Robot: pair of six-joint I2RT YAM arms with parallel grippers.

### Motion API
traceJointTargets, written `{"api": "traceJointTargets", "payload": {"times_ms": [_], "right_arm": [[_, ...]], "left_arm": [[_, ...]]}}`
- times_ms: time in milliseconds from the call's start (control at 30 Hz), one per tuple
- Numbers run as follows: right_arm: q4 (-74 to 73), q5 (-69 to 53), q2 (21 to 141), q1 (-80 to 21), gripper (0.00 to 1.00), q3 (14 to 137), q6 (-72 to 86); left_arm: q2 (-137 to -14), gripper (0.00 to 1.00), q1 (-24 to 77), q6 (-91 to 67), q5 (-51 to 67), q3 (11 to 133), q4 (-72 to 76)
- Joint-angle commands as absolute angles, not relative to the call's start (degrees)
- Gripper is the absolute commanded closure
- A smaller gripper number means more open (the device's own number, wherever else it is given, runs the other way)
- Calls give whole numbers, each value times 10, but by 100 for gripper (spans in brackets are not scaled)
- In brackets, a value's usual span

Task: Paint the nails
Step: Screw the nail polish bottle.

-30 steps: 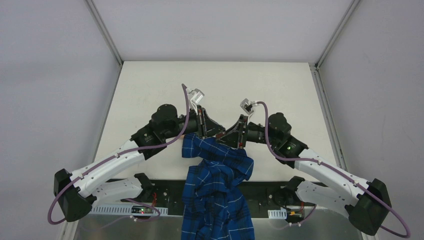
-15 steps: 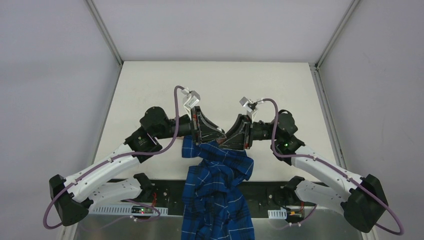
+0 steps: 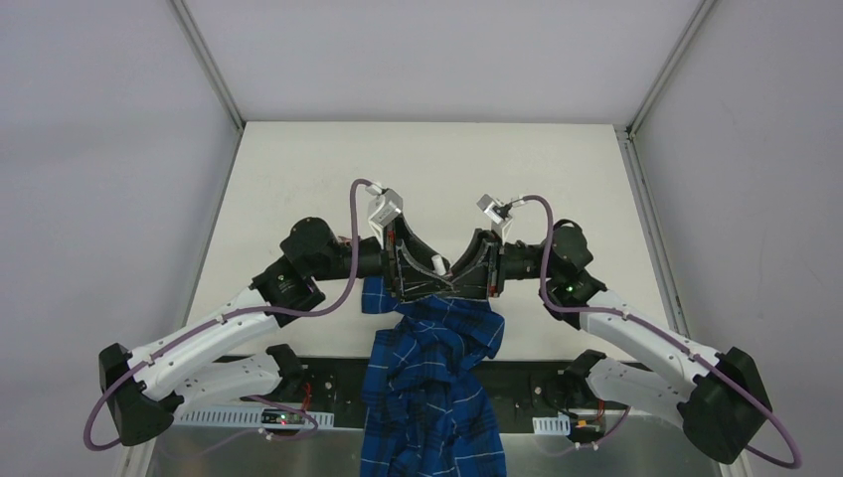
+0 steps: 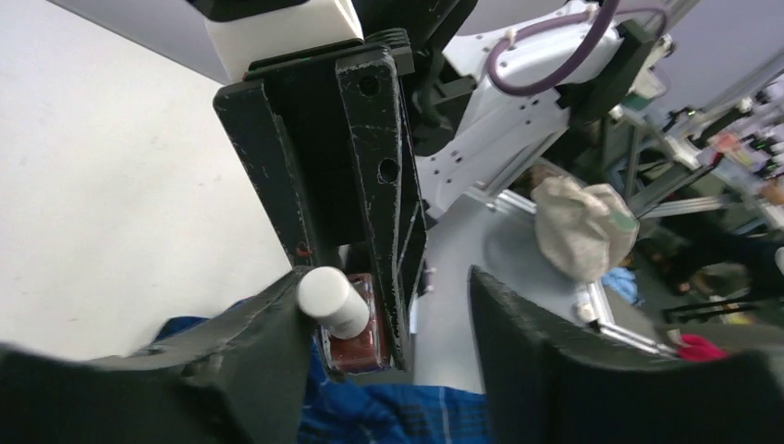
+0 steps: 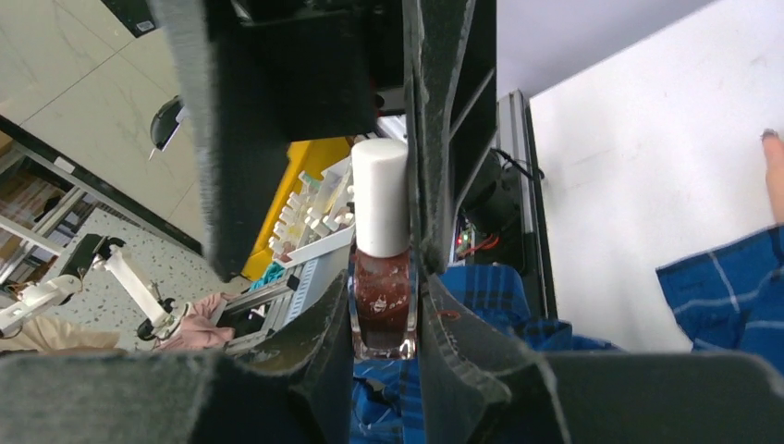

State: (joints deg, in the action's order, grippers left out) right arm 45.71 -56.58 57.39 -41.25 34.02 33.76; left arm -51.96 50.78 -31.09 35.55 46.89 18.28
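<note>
The right gripper [image 5: 384, 282] is clamped on the glass body of the polish bottle [image 5: 381, 319], one padded finger pressed to each side. The bottle stands upright in that grip, full of dark reddish-brown polish, with its white cap [image 5: 379, 190] still on and rising clear of the fingers.

The left gripper [image 4: 388, 277] faces it tip to tip with its fingers spread wide, one on each side of the cap. One finger lies against the cap and the other stands well clear of it, so nothing is gripped there.

In the top view the two grippers meet over the near middle of the white table [image 3: 298, 189], just above the upper end of the blue plaid sleeve [image 3: 427, 368], which trails back off the near edge between the arm bases.

Of the nails only one shows: in the right wrist view a small dark purplish nail [image 5: 769, 135] tips a pale finger [image 5: 775, 180] resting on the table at the frame's right edge, with the sleeve beside it. That finger lies well apart from the bottle and both grippers
</note>
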Motion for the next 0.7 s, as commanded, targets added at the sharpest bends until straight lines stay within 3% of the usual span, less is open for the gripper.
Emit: {"api": "traceJointTargets", "payload": {"times_ms": [0, 100, 233, 400, 667], "right_arm": [[370, -506, 544, -403, 100, 339, 306], [306, -479, 508, -403, 100, 338, 274], [251, -437, 473, -405, 100, 327, 250], [164, -321, 446, -430, 100, 324, 203], [111, -69, 457, -522, 100, 322, 157]], "left_arm": [[-512, 31, 526, -305, 350, 467, 220], [-520, 18, 523, -303, 298, 471, 187], [-525, 13, 518, -296, 198, 476, 131], [-545, 11, 511, -301, 98, 492, 61], [-565, 13, 511, -305, 100, 499, 56]]}}
